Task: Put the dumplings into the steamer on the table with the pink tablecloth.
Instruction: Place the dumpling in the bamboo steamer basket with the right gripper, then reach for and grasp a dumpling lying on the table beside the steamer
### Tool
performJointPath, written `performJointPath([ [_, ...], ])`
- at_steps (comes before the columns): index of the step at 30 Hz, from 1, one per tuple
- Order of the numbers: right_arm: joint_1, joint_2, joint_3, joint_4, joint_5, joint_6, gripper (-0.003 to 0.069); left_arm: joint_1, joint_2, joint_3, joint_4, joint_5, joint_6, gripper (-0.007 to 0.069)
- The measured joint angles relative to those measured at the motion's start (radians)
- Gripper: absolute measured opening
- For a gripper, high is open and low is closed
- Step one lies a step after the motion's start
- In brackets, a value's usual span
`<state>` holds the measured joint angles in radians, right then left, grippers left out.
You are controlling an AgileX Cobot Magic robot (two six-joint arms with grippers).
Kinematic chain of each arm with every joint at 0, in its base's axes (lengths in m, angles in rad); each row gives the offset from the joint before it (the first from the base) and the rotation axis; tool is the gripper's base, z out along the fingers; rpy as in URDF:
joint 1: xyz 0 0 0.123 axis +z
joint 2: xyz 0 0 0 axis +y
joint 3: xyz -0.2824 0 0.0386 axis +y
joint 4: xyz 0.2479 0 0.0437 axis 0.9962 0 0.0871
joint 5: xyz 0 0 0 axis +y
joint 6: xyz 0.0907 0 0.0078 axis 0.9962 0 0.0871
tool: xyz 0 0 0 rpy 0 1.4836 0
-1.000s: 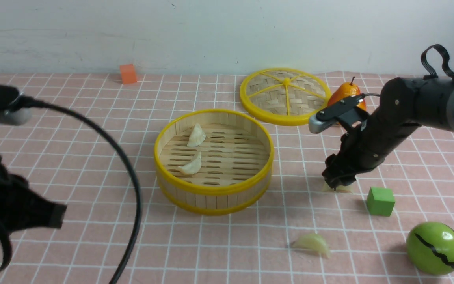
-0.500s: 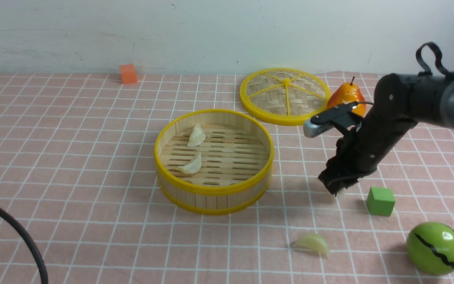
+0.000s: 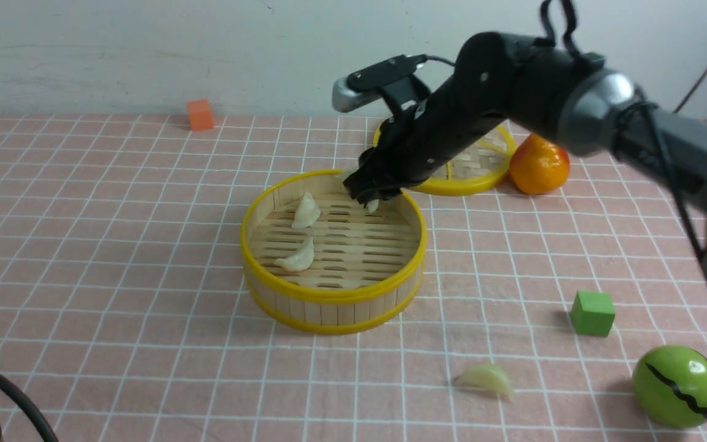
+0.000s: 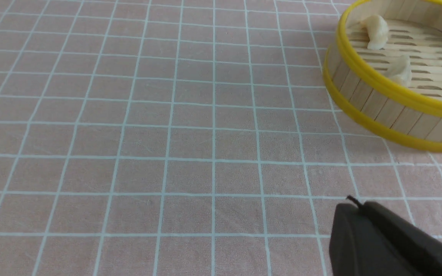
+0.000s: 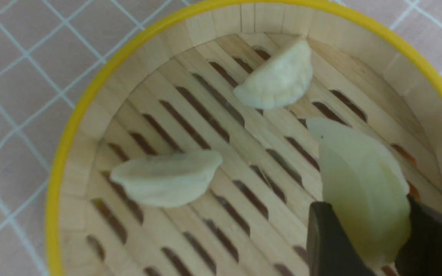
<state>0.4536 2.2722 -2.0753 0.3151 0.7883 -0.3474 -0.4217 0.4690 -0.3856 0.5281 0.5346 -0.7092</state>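
The steamer (image 3: 329, 294) stands mid-table on the pink tablecloth (image 3: 114, 245). Two dumplings (image 3: 305, 212) (image 3: 297, 258) lie on its slatted floor. My right gripper (image 3: 373, 195) is shut on a third dumpling (image 3: 373, 205) and holds it just above the steamer's far right part. In the right wrist view, the held dumpling (image 5: 359, 184) sits between the fingers (image 5: 332, 241) over the slats. A fourth dumpling (image 3: 487, 379) lies on the cloth at the front right. My left gripper (image 4: 353, 205) is shut and empty, high over the cloth left of the steamer (image 4: 378, 92).
The flat woven lid (image 3: 482, 172) lies behind the right arm, with an orange pear (image 3: 539, 166) beside it. A green cube (image 3: 592, 313) and a green round fruit (image 3: 677, 387) sit at the right front. An orange cube (image 3: 199, 115) sits far left by the wall.
My right gripper has lifted a dumpling from the cloth near the green cube and carried it left and back over the steamer. The left arm has drawn back out of the front view.
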Motion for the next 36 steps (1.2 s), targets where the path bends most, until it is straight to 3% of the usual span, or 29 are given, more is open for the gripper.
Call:
performJointPath([
  [3,-0.001,0.084,-0.058,-0.018,0.002,0.004,0.0234,0.0,0.0,0.0,0.0,0.0,0.0,-0.0011],
  [6,-0.004,0.142,-0.092,-0.033,0.017,0.032,0.0307,0.0,0.0,0.0,0.001,0.003,0.0,-0.0012],
  [10,-0.004,0.126,-0.134,-0.036,0.159,0.09,0.0527,0.0,0.0,0.0,0.001,0.017,-0.007,-0.0012],
  [13,-0.004,0.071,-0.172,-0.05,0.304,0.128,0.0584,0.0,0.0,0.0,0.001,0.03,-0.014,-0.001],
  [15,-0.004,-0.001,-0.185,-0.067,0.406,0.149,0.0585,0.0,0.0,0.0,0.0,0.032,-0.016,-0.0009],
  [18,-0.004,-0.094,-0.135,-0.075,0.429,0.171,0.0566,0.0,0.0,0.0,-0.001,0.027,-0.018,-0.0006],
  [22,-0.001,-0.173,0.069,-0.081,0.429,0.18,0.0555,0.0,0.0,0.0,-0.002,0.021,-0.018,-0.0003],
  [24,0.01,-0.224,0.271,-0.103,0.429,0.172,0.0553,0.0,0.0,0.0,-0.003,0.017,-0.018,-0.0002],
  [27,0.026,-0.307,0.538,-0.164,0.325,0.136,0.0554,0.0,0.0,0.0,-0.002,0.003,-0.018,-0.0003],
  [30,0.026,-0.339,0.636,-0.194,0.236,0.1,0.0544,0.0,0.0,0.0,0.001,-0.006,-0.018,-0.0001],
  [33,0.025,-0.329,0.74,-0.202,0.134,0.035,0.0493,0.0,0.0,0.0,0.004,-0.011,-0.018,0.0001],
  [36,0.026,-0.3,0.758,-0.212,0.129,0.019,0.0391,0.0,0.0,0.0,0.011,-0.013,-0.018,0.0004],
])
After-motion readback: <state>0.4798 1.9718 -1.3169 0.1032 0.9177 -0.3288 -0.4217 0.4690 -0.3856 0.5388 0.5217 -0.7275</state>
